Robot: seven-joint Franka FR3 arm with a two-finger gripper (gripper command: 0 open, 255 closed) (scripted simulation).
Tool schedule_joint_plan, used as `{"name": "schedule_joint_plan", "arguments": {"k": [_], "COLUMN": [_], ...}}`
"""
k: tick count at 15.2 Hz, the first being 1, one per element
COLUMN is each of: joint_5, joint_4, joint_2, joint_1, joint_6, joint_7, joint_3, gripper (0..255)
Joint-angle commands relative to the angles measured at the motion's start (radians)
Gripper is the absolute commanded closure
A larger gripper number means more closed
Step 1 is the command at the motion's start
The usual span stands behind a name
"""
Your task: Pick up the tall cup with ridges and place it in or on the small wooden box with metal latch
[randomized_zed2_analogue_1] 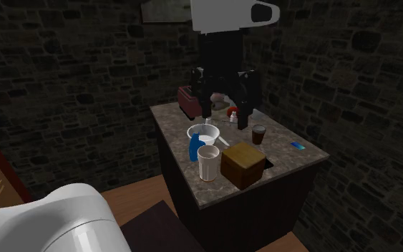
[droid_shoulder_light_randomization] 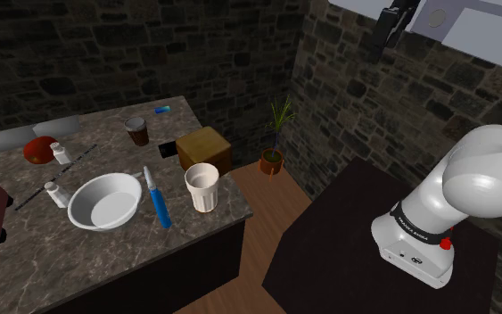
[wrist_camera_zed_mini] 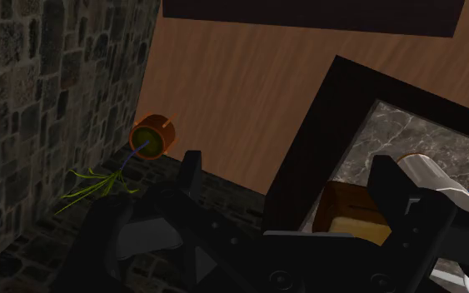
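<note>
Ridged cup [droid_shoulder_light_randomization: 201, 187] — upright at counter [droid_shoulder_light_randomization: 53, 259] corner, just beside wooden box [droid_shoulder_light_randomization: 204, 150]; gripper [randomized_zed2_analogue_1: 224, 119] above, fingers wide apart, empty.

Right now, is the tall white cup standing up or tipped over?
Standing up: the cup rests on its base, rim up, beside the box.

the white arm [droid_shoulder_light_randomization: 476, 169] rises from its base and bends overhead, with the wrist held high. the black claw [randomized_zed2_analogue_1: 224, 118] hangs pointing downward, its two fingers [wrist_camera_zed_mini: 192, 175] standing wide apart, clasping nothing between them.
</note>
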Motion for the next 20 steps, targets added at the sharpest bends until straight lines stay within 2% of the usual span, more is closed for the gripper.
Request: {"name": "schedule_joint_plan", "arguments": {"k": [1, 11, 20], "joint_5": [0.0, 0.094, 0.119], "joint_4": [0.0, -0.119, -0.113], "joint_2": [0.0, 0.161, 0.417], "joint_1": [0.0, 0.038, 0.053], "joint_6": [0.0, 0.277, 0.529], "joint_7": [0.0, 0.172, 0.33], "joint_3": [0.0, 0.137, 0.267], "gripper": [0, 0, 0]}}
